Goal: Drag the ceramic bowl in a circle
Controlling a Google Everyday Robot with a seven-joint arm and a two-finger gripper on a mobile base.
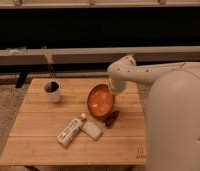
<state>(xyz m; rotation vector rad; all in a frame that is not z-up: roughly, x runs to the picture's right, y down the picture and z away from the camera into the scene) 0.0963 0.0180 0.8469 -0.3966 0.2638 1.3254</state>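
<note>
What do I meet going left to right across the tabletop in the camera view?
White mug with dark inside → white bottle lying flat → glossy orange-red ceramic bowl, tilted → gripper at the bowl's right rim.

The single camera looked down from high on the robot's own body, which filled the frame from 3 to 5 o'clock. It faced forward over the wooden table [38, 145], moderately near, with the gripper [114, 96] closed at the bowl [100, 100] near centre.
</note>
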